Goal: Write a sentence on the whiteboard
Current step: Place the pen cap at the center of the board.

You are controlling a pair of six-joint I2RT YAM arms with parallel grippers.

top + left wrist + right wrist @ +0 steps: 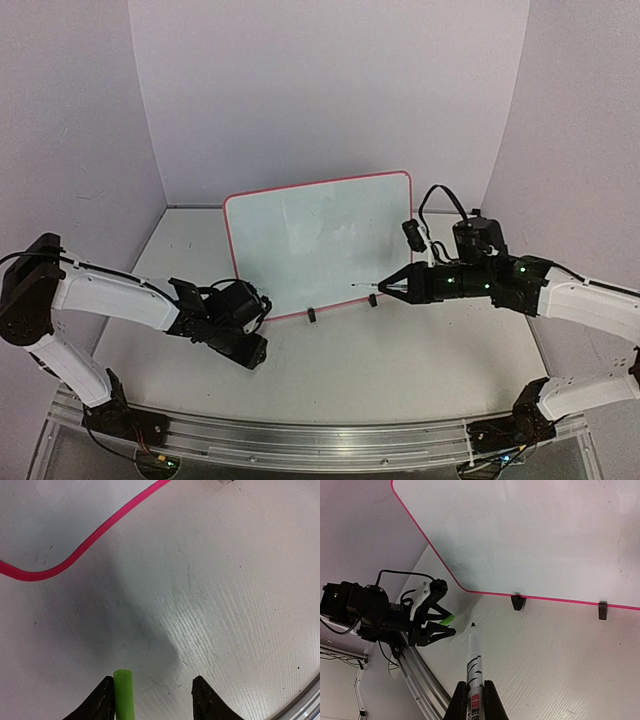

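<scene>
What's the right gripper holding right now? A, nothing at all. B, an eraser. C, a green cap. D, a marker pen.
D: in the right wrist view the right gripper is shut on a marker, its bare tip pointing toward the whiteboard; the green cap is over at the left gripper.

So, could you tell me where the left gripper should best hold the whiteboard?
Probably the whiteboard by its left rim above the lower corner, approached from the left, jaws straddling the thin panel: it stands propped, and black clips occupy the bottom edge.
</scene>
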